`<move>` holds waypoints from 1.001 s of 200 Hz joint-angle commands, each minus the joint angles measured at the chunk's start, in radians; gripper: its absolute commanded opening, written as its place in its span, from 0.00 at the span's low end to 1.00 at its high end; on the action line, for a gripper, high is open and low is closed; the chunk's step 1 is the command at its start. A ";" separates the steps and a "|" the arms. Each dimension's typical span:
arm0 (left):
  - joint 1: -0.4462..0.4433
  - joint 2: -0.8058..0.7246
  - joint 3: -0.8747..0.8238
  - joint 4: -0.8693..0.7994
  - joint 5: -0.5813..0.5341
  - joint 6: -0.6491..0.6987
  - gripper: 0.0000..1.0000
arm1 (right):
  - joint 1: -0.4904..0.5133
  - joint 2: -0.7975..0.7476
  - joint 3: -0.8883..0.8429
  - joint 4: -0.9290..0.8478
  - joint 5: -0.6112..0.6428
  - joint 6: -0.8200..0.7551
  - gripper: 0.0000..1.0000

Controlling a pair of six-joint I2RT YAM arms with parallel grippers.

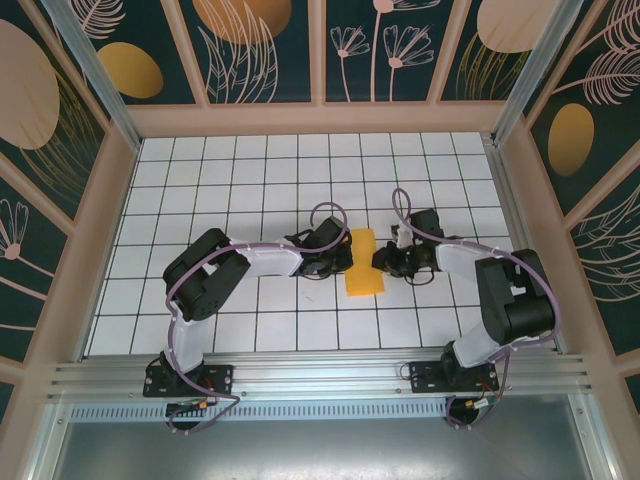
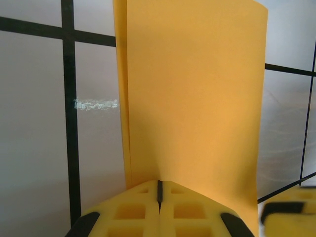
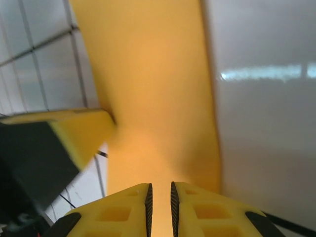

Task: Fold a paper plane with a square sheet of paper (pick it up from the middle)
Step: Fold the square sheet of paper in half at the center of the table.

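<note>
Nearest, arm bases: left (image 1: 188,378) toward 7 o'clock and right (image 1: 452,376) toward 5 o'clock, both bolted on the metal rail (image 1: 320,372) along the table's near edge.
Arms: bent inward from both sides, wrists meeting near the middle of the table (image 1: 200,170).
Left gripper (image 1: 343,258): at 9 o'clock of the paper, clenched. In its wrist view (image 2: 159,190) yellow fingers pressed together with no gap, tips down on the paper, which runs on beneath them. Cannot tell whether any of the paper is caught in the seam.
Right gripper (image 1: 381,262): at 3 o'clock of the paper, facing the left one. In its wrist view (image 3: 160,190) fingers parted by a narrow slit, orange showing through it, tips over the middle of the paper's width. Cannot tell whether touching. Left gripper's yellow-and-black finger visible at 9 o'clock of that view.
Square sheet of paper (image 1: 362,262): at the table's centre, between the two grippers, folded to a narrow orange-yellow strip running 12 to 6 o'clock. Doubled edge along its 9 o'clock side in the left wrist view (image 2: 192,89); blurred in the right wrist view (image 3: 158,89).
Farthest, wall (image 1: 400,40): dark patterned panels at 12 o'clock.
</note>
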 commanded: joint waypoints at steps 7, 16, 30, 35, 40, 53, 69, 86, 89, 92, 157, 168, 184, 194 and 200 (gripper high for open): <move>-0.006 0.047 -0.034 -0.114 -0.012 0.019 0.02 | 0.006 0.023 -0.058 0.009 0.026 0.017 0.22; -0.006 0.045 -0.036 -0.115 -0.014 0.017 0.02 | 0.006 0.020 -0.058 -0.002 0.034 0.015 0.22; -0.007 0.043 -0.038 -0.113 -0.014 0.018 0.02 | 0.007 -0.012 -0.052 -0.024 0.040 0.013 0.22; -0.006 0.043 -0.038 -0.114 -0.013 0.018 0.01 | 0.007 -0.028 -0.049 -0.032 0.039 0.013 0.22; -0.007 0.043 -0.037 -0.113 -0.013 0.018 0.02 | 0.007 -0.045 -0.046 -0.042 0.036 0.012 0.22; -0.007 0.043 -0.036 -0.112 -0.014 0.018 0.02 | 0.012 -0.089 -0.041 -0.060 0.020 0.012 0.22; -0.006 0.044 -0.033 -0.113 -0.013 0.020 0.01 | 0.020 -0.128 -0.054 -0.061 -0.002 0.023 0.23; -0.006 0.045 -0.031 -0.114 -0.013 0.019 0.01 | 0.033 -0.134 -0.087 -0.039 -0.011 0.035 0.23; -0.006 0.045 -0.031 -0.111 -0.012 0.019 0.01 | 0.033 -0.131 -0.093 -0.036 -0.009 0.036 0.23; -0.006 0.046 -0.030 -0.111 -0.011 0.020 0.02 | 0.035 -0.127 -0.100 -0.031 -0.008 0.037 0.23; -0.005 0.045 -0.030 -0.112 -0.009 0.020 0.02 | 0.038 -0.135 -0.154 -0.048 0.044 0.041 0.23; -0.007 0.045 -0.030 -0.111 -0.008 0.021 0.02 | 0.040 -0.170 -0.144 -0.063 0.029 0.042 0.23; -0.007 0.048 -0.027 -0.111 -0.007 0.023 0.02 | 0.042 -0.213 -0.135 -0.076 0.000 0.051 0.23; -0.006 0.047 -0.026 -0.114 -0.007 0.025 0.02 | 0.048 -0.231 -0.138 -0.074 -0.005 0.057 0.24; -0.007 0.048 -0.026 -0.113 -0.005 0.026 0.02 | 0.053 -0.231 -0.143 -0.072 0.003 0.055 0.24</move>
